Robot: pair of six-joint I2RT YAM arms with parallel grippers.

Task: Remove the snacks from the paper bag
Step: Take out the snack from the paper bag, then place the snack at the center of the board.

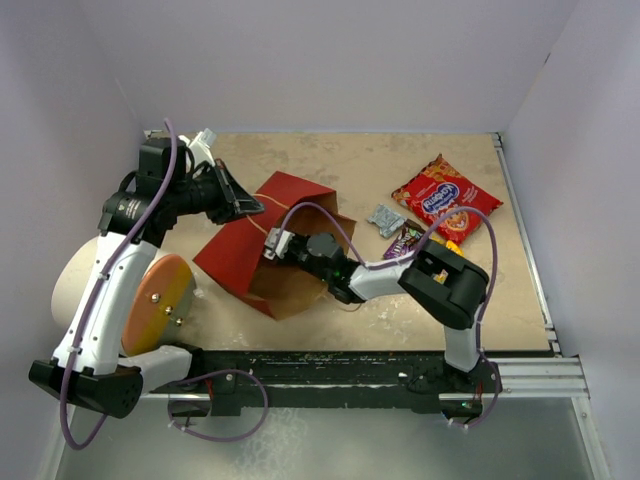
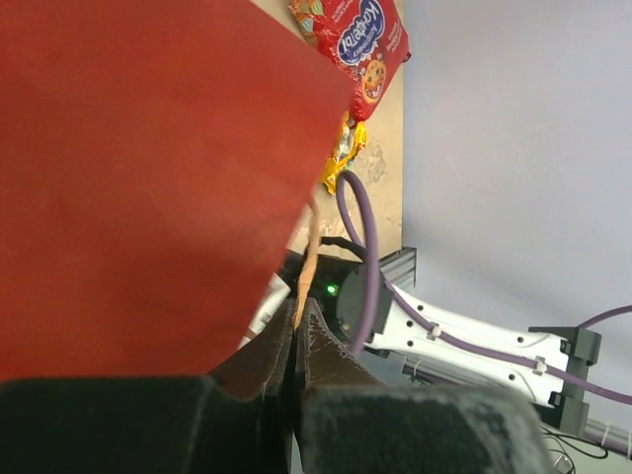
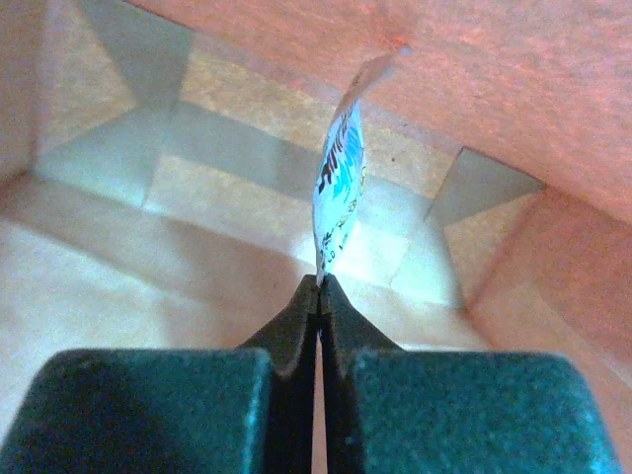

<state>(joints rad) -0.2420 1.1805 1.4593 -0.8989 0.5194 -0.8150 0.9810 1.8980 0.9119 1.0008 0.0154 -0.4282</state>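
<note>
inside, thin glossy packet, creased paper bag

The overhead camera looks down across the whole table; both wrist cameras closely face the paper bag.

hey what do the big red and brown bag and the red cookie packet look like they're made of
The paper bag looks like kraft paper: matte brown inside with crisp fold creases, and dull red outer faces. The red cookie bag looks like thin glossy plastic film, judging by its printed graphics, sheen and crimped edges. Whether it is foil-lined cannot be told.
</note>
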